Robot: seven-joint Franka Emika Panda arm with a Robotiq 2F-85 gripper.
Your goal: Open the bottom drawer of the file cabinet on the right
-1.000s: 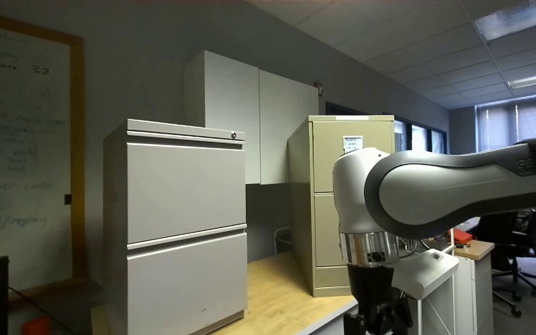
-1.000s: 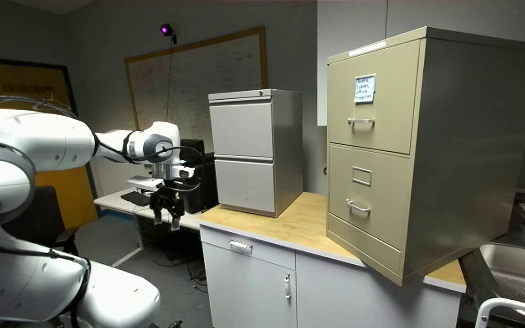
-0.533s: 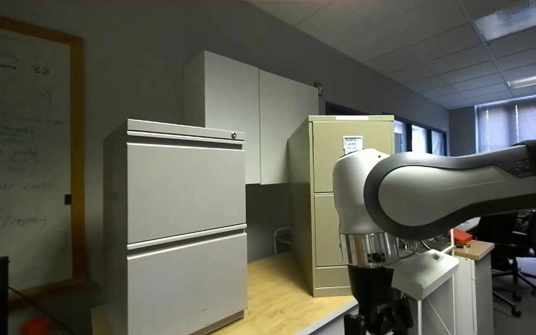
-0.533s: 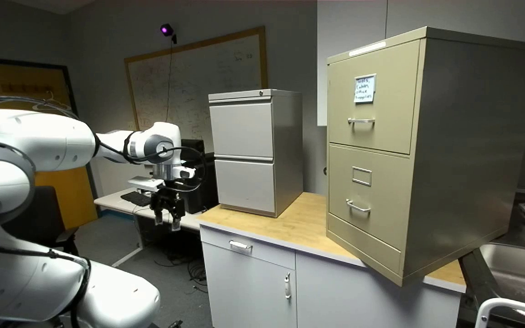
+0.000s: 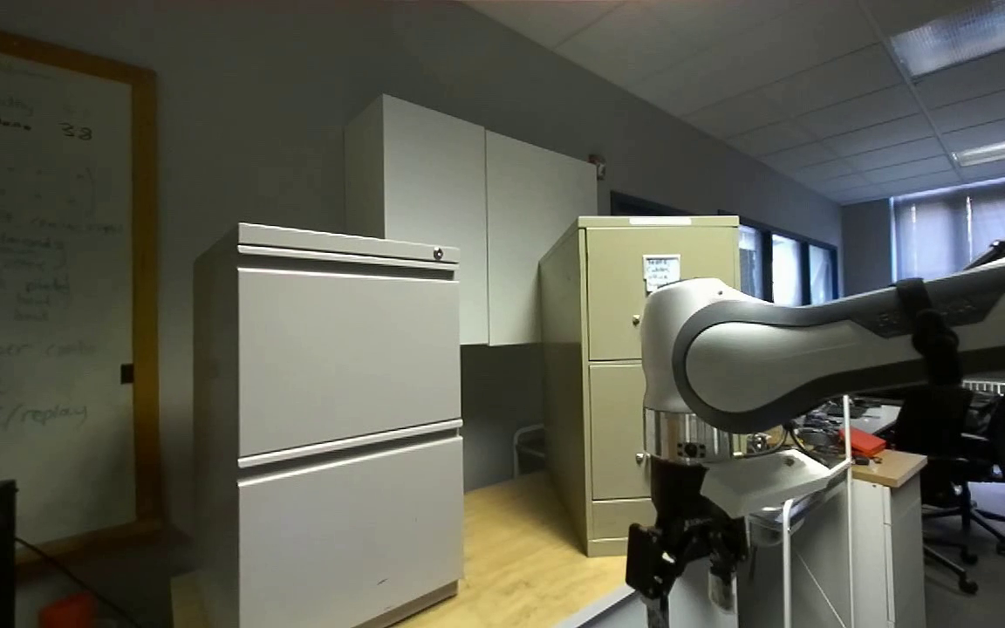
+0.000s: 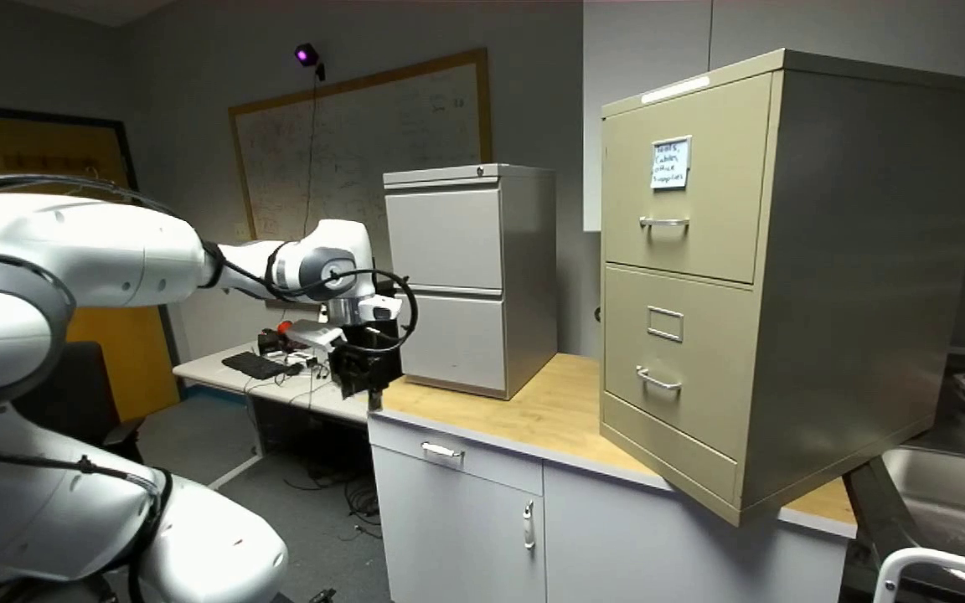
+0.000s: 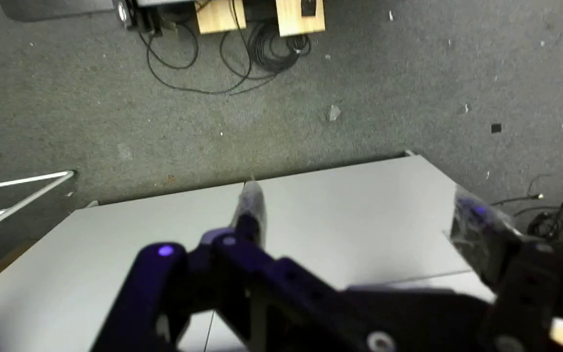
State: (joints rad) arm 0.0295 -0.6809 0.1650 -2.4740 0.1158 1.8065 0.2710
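Note:
The tan file cabinet stands on the wooden counter in both exterior views, its front partly hidden by my arm in an exterior view. Its bottom drawer is closed, flush with the front. It has an empty label frame and a silver bar handle; the handle's end also shows beside my arm. My gripper points down, open and empty, in front of the counter and apart from the cabinet. In the wrist view its fingers are wide apart, with the base unit below.
A grey two-drawer cabinet stands on the counter, left of the tan one. The base unit's front has a drawer handle and a door handle. A sink lies right of the tan cabinet. Cables lie on the floor.
My arm has moved toward the cabinets and the gripper has turned about its upright axis. In an exterior view it now overlaps the grey cabinet's edge. The drawers have not moved.

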